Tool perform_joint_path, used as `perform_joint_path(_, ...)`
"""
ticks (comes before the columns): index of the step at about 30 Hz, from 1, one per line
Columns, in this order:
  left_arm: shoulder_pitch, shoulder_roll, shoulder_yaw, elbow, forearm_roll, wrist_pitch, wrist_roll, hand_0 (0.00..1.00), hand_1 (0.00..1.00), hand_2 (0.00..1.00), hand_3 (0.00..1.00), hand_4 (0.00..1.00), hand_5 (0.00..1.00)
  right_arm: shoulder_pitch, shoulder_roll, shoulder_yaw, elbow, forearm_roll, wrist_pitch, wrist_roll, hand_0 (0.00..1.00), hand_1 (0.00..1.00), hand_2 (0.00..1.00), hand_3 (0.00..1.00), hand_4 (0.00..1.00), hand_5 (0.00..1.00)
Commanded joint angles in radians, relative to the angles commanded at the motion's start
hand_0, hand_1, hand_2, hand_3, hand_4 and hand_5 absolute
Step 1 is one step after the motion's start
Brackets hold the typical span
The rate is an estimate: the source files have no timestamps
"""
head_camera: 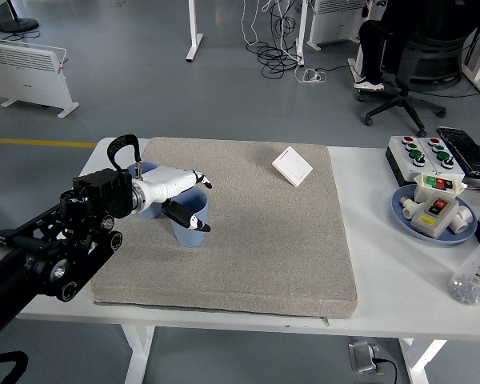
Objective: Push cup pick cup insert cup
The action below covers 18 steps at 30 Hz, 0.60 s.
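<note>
A light blue cup (191,237) stands upright on the grey mat (264,248), left of its middle. My left hand (190,200) comes in from the left and is open around this cup: the fingers (198,178) lie over its far rim and the thumb (194,223) crosses its near side. A second light blue cup (147,211) stands just left of and behind the first, largely hidden by my wrist. The right arm is out of view.
A white square pad (292,166) lies at the mat's far right. On the table's right stand a button box (422,152), a blue plate (402,213) with white parts, and a clear bottle (472,278). A person sits in an office chair (420,60) far behind.
</note>
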State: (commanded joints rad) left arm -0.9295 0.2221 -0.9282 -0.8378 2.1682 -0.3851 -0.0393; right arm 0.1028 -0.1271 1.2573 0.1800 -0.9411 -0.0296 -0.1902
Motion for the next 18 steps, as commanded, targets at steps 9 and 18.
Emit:
perform_joint_path(9,-0.001,-0.005,0.000,0.020,0.004,0.000,-0.015,0.721,0.850,0.959,0.872,0.869,0.302,0.000,0.001,0.000,0.000,-0.001,0.000,0.001,0.757,0.628,0.651,0.558,0.087,0.470)
perform_joint_path(18,-0.003,-0.008,-0.002,0.038,0.018,0.005,-0.025,0.660,0.819,0.939,0.866,0.809,0.205,0.002,0.002,-0.001,0.000,0.003,-0.001,0.003,0.757,0.628,0.651,0.558,0.087,0.471)
